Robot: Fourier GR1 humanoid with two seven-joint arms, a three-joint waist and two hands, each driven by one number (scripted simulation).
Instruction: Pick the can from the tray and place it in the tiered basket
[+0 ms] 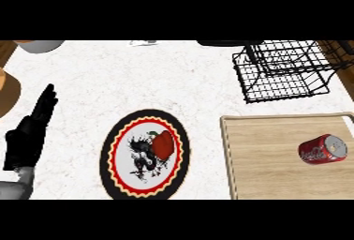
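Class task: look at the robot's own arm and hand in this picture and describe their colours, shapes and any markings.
Only the left hand shows: matt black all over, with long slim fingers and a thumb. Below it is a bit of smooth grey forearm. No cables, markings or sleeve show. The right hand is out of view.

A red can point(323, 149) lies on its side on the wooden tray point(269, 159) at right, the black tiered basket point(287, 70) beyond it; the left hand point(31, 129) rests open at left.
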